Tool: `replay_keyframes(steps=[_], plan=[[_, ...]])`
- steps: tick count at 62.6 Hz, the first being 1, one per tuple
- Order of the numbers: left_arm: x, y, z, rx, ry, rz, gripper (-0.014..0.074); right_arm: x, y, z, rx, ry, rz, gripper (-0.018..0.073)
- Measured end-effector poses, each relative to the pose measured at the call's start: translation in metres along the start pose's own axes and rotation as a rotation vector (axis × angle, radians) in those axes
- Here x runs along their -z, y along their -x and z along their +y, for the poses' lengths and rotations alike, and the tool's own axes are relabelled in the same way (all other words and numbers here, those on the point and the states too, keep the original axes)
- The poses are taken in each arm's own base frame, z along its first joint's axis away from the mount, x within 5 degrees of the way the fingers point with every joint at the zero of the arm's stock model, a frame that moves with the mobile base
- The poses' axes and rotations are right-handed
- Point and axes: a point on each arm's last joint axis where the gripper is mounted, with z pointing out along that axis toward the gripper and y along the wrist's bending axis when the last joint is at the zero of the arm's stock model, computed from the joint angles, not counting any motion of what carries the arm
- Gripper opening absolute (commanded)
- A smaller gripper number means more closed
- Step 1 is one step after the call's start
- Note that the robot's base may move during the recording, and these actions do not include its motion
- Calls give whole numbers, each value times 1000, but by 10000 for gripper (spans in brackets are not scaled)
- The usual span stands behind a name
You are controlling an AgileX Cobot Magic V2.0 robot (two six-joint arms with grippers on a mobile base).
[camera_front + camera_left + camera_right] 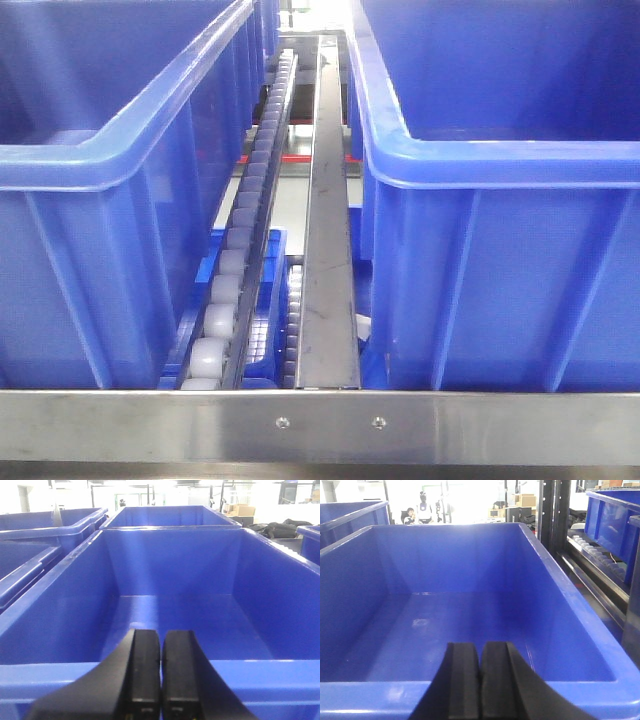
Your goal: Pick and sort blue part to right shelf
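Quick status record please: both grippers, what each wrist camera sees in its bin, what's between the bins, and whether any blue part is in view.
left gripper: jaws closed together, holding nothing, above the near rim of a large blue plastic bin
left bin contents: none visible
right gripper: jaws closed together, holding nothing, above the near rim of a second blue plastic bin
right bin contents: none visible
between bins: grey roller track beside a grey metal rail
blue part: not visible in any view

Shelf [561, 515] at right: dark metal uprights, sloping roller rail [595, 555], blue bin [615, 517] above.
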Motion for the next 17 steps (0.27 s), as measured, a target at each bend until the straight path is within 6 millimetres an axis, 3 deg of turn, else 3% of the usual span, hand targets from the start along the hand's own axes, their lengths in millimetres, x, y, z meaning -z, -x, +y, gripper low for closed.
replay_keyframes(steps=[17], plan=[[0, 0, 0, 0, 0, 0, 123, 0, 0, 0, 0, 0, 0, 29]])
